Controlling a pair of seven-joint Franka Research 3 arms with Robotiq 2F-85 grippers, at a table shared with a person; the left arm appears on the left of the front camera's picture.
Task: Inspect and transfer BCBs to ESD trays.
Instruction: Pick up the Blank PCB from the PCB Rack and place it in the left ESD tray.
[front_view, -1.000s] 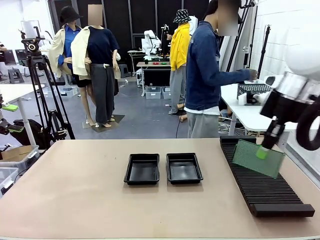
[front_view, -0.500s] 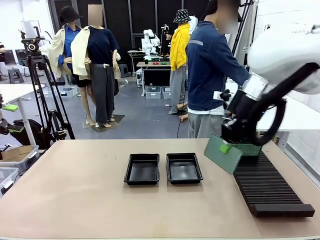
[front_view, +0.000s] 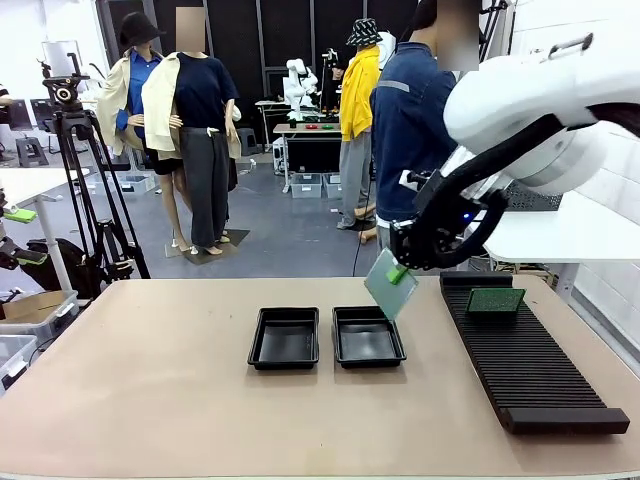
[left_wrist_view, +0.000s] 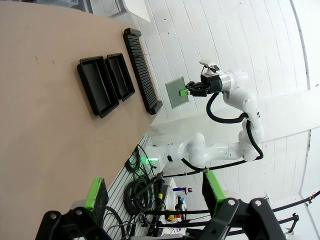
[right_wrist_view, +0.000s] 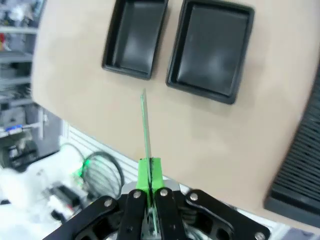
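My right gripper (front_view: 399, 271) is shut on the top edge of a green BCB (front_view: 389, 284). The board hangs tilted in the air just above the far right corner of the right ESD tray (front_view: 368, 336). The left ESD tray (front_view: 285, 338) lies beside it, and both trays look bare. In the right wrist view the held BCB (right_wrist_view: 145, 125) stands edge-on between my fingers (right_wrist_view: 150, 172), with the two trays (right_wrist_view: 212, 47) (right_wrist_view: 135, 37) beyond it. Another BCB (front_view: 495, 300) rests at the far end of the black slotted rack (front_view: 530, 370). My left gripper (left_wrist_view: 156, 192) hangs open, high above the table.
A person in a blue top (front_view: 408, 130) stands at the far side of the table behind my right arm. The rack runs along the table's right side. Bare tan tabletop (front_view: 150, 380) spreads left of and in front of the trays. A tripod (front_view: 80, 180) stands off the table at the left.
My right arm has carried the BCB leftward, from over the rack to above the right tray. A second board now shows at the rack's far end. The left gripper is unchanged.
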